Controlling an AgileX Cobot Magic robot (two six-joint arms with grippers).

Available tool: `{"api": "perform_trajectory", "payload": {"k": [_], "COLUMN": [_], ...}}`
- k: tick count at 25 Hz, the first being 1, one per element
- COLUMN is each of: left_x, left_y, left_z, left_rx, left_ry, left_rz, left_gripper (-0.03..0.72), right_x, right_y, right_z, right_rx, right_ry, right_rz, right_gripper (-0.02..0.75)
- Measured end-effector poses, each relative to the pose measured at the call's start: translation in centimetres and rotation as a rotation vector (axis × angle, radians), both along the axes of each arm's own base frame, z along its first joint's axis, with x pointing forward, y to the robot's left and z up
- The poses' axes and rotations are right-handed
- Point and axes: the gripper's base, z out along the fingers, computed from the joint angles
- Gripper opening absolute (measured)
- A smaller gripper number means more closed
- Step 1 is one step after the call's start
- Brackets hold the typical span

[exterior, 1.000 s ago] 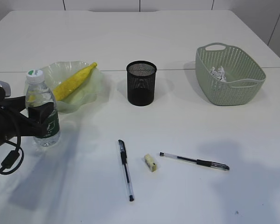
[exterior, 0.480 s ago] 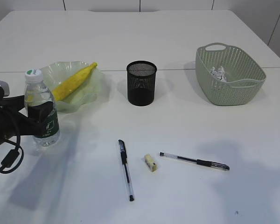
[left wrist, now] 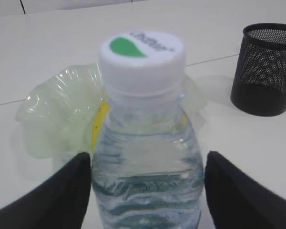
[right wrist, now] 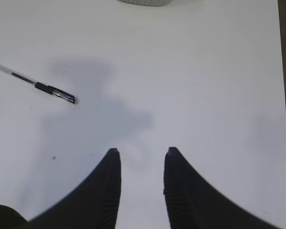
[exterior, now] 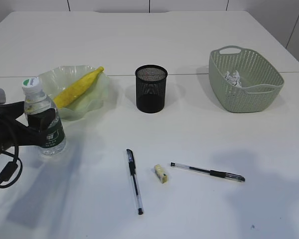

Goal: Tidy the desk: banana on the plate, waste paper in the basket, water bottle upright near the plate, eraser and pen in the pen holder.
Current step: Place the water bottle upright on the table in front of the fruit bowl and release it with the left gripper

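The clear water bottle (exterior: 38, 102) with a white cap stands by the green plate (exterior: 97, 99), leaning slightly left. My left gripper (exterior: 40, 122) is shut around its middle; in the left wrist view its fingers (left wrist: 148, 154) flank the bottle (left wrist: 143, 71). The yellow banana (exterior: 79, 85) lies on the plate. The waste paper (exterior: 233, 78) lies in the green basket (exterior: 245, 97). The black mesh pen holder (exterior: 151, 88) stands mid-table. Two pens (exterior: 133, 180) (exterior: 208, 172) and the eraser (exterior: 160, 174) lie in front. My right gripper (right wrist: 140, 152) is partly open and empty over bare table, out of the exterior view.
A table seam runs across behind the plate and holder. One pen's tip (right wrist: 55, 93) shows left of my right gripper. The table's right edge (right wrist: 282, 95) runs close to that gripper. The pen holder (left wrist: 269, 71) shows right of the bottle in the left wrist view.
The bottle's top has moved left and a little down, so it now leans left. The left gripper has shifted slightly with it. Nothing else moved.
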Motion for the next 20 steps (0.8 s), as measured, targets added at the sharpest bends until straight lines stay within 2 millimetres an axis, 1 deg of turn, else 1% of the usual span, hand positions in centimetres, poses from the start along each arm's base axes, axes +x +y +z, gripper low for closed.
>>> {"api": "perform_trajectory", "payload": {"k": [8, 15, 20], "left_x": [0.0, -1.1, -1.2], "left_y": [0.0, 0.2, 0.2], "left_z": [0.1, -0.6, -0.4], "left_rx": [-0.045, -0.042, -0.044], "left_ry": [0.001, 0.044, 0.041], "left_rz": [0.009, 0.011, 0.011], "left_gripper": [0.539, 0.543, 0.543], "right_x": [0.0, 0.0, -0.1], "right_y": [0.0, 0.0, 0.0], "right_z": [0.0, 0.0, 0.0], "right_rx": [0.002, 0.006, 0.007], "right_ry": [0.002, 0.006, 0.008], "right_rz": [0.0, -0.003, -0.004], "right_gripper": [0.235, 0.236, 0.236]}}
